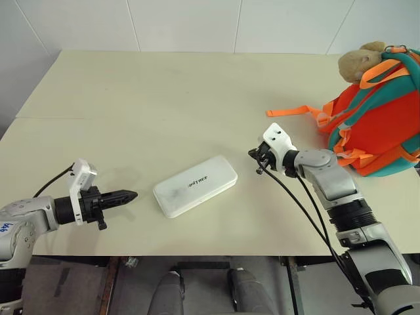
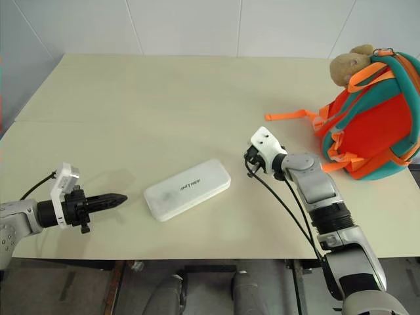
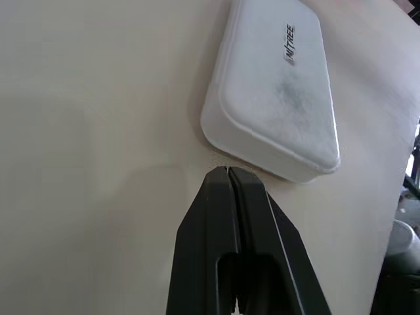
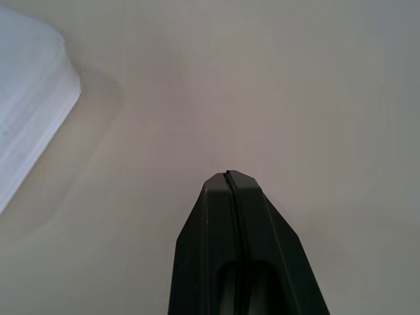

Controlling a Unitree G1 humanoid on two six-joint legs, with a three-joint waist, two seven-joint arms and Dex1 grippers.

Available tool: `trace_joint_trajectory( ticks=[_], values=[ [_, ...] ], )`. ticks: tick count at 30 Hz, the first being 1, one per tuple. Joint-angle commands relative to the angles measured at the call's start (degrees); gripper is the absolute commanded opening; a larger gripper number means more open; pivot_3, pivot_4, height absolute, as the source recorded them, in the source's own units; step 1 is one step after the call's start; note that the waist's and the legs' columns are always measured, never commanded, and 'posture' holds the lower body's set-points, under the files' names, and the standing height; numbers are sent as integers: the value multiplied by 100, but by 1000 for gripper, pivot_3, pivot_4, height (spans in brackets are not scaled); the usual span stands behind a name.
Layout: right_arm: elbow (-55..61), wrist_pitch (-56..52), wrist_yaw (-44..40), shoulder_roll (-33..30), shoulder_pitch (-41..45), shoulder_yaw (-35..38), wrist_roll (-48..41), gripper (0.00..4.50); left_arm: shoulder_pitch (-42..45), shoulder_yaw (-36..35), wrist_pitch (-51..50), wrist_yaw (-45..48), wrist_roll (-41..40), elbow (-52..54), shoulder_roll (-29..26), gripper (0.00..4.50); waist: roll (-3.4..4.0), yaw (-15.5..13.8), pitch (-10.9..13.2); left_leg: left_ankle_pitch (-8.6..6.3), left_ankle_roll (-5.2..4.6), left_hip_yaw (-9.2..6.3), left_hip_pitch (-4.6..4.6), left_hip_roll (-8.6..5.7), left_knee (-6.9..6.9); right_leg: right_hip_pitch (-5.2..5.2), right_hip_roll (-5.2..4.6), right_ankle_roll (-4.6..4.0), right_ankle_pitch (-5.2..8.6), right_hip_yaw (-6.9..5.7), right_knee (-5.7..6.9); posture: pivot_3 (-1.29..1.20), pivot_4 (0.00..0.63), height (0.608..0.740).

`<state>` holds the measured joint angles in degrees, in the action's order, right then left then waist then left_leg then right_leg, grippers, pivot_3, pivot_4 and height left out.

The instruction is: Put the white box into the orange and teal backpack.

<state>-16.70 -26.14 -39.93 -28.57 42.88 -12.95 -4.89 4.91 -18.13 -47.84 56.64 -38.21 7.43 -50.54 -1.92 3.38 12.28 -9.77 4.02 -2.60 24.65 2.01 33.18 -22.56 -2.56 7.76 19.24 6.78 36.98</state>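
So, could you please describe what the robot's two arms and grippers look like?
Both arms are silver-grey metal with black joint sections. Each wrist carries a white camera housing, and black cables loop along the forearms. The left gripper and right gripper each have two black tapered fingers ending in a narrow tip. The left arm bears small blue handwritten marks near the picture's edge.
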Motion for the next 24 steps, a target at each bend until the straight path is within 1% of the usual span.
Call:
trace_joint_trajectory(
  ticks=[1, 6, 9, 14, 24],
  values=[
    [-10, 160, 10, 189, 181, -41, 147, 0, -103, 83, -528, -187, -229, 338, -1, 23, 0, 3, 0, 0, 0, 0, 0, 0, 0, 0, 0, 0, 0, 1, 1, 0, 150, 740],
    [208, -26, -249, 419, 116, -165, 155, 0, 249, 301, -226, -428, -110, 146, 492, 23, 0, 1, 0, 1, 1, 0, -9, -1, 4, 6, 1, 0, 0, 1, 8, 0, 150, 740],
    [354, -143, -400, 419, 54, -246, 156, 0, 316, 433, -230, -456, -68, 119, 596, 23, -1, -1, -1, 1, 2, -1, -9, -1, 7, 6, 2, 0, 0, 0, 12, 0, 150, 740],
    [761, -439, -791, 350, -91, -403, 118, 0, 477, 643, 63, -450, 74, -110, 845, 23, -1, -2, -1, 1, 3, -1, -9, -1, 5, 7, 1, 0, 0, 0, 7, 0, 150, 740],
    [1864, -1139, -1653, -287, -454, -593, -48, 0, 828, 1008, 391, -303, 343, -438, 1023, 23, -2, -27, -1, 1, 3, -2, -12, -4, 12, 13, 0, 0, 0, 0, 7, 0, 150, 740]
  ],
)
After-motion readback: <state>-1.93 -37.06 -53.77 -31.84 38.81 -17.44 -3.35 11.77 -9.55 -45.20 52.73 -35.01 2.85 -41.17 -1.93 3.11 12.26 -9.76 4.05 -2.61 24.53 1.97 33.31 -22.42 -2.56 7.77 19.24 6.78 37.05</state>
